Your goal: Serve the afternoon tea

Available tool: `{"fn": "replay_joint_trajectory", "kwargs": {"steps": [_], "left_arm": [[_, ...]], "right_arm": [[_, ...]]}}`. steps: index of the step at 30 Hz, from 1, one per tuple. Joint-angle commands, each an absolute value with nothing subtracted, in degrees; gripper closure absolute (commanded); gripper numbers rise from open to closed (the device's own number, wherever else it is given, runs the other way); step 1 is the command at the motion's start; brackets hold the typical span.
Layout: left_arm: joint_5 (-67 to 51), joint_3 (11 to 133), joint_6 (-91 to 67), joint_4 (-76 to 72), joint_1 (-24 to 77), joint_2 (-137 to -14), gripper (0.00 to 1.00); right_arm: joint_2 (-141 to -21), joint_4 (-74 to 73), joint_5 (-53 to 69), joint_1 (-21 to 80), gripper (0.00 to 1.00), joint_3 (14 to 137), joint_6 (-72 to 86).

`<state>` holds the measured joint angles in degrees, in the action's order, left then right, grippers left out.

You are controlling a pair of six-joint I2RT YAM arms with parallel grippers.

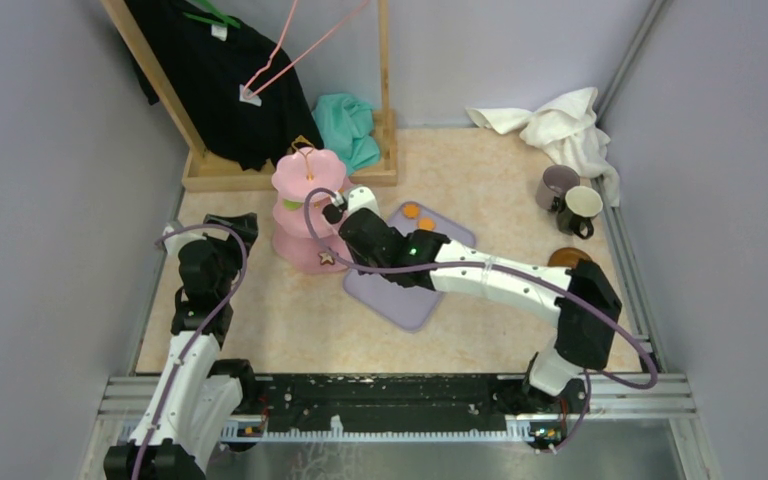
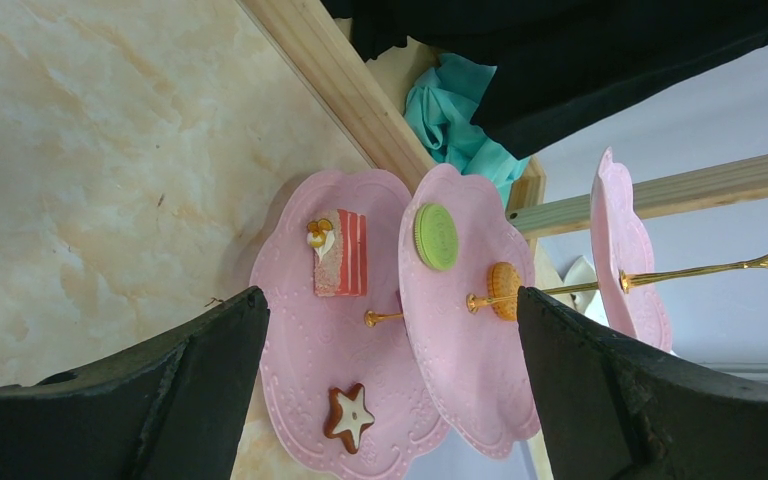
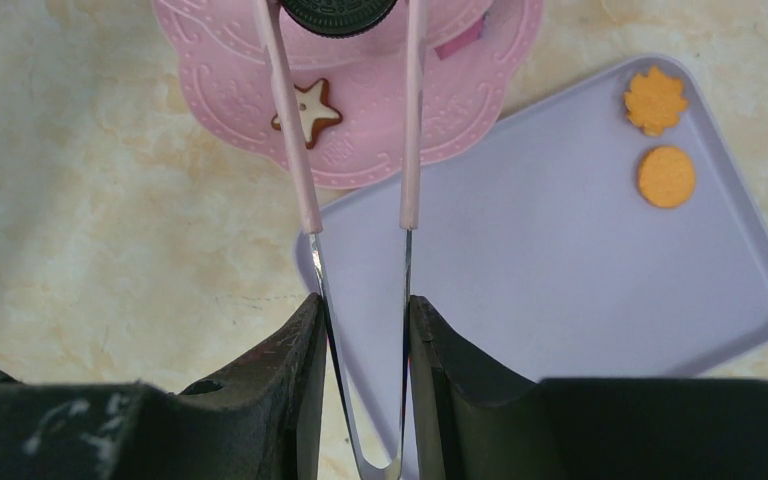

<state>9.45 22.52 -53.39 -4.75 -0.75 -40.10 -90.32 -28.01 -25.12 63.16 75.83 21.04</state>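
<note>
The pink three-tier stand (image 1: 300, 180) stands left of centre; the left wrist view shows its tiers (image 2: 310, 350). It carries a brown star (image 2: 348, 415), a cake slice (image 2: 339, 252), a green round (image 2: 436, 236) and an orange round (image 2: 504, 290). My right gripper (image 3: 360, 310) is shut on the thin pink tongs (image 3: 300, 170), which pinch a black round (image 3: 340, 12) over the stand (image 3: 360, 130). My left gripper (image 2: 390, 300) is open and empty, just left of the stand. Two orange sweets (image 3: 666, 176) lie on the lilac tray. Mauve mug (image 1: 557, 186), cream mug (image 1: 581, 208) and a brown saucer (image 1: 568, 257) sit far right.
The flat lilac tray (image 3: 560, 280) lies right of the stand, under my right arm. A wooden rack (image 1: 290, 175) with a black garment and a teal cloth (image 1: 350, 125) stands behind the stand. A white towel (image 1: 560, 125) lies at the back right. Walls close in on both sides.
</note>
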Motion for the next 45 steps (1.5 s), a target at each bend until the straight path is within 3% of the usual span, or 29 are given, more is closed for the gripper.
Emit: {"fn": "replay_joint_trajectory", "kwargs": {"steps": [1,12,18,31,45], "left_arm": [[9.65,22.72,-53.70,-6.24,-1.06,-40.06,0.02],[9.75,22.68,-53.94,-6.37,-1.11,-40.13,0.01],[9.76,22.32,-53.89,-6.76,-1.11,-40.20,0.01],[9.58,22.30,-53.92,-6.69,-1.09,-40.25,0.02],[9.58,22.32,-53.83,-6.69,-1.14,-40.34,0.02]], "right_arm": [[-93.43,-26.98,-23.98,63.72,0.81,82.88,19.56],[-102.65,-28.65,-21.62,61.88,0.80,91.38,19.22],[-103.06,-28.42,-20.99,60.28,0.79,91.60,19.38],[-103.57,-28.66,-20.13,59.94,0.65,92.50,19.38],[-102.64,-28.35,-20.07,59.94,0.63,92.16,19.42]]}}
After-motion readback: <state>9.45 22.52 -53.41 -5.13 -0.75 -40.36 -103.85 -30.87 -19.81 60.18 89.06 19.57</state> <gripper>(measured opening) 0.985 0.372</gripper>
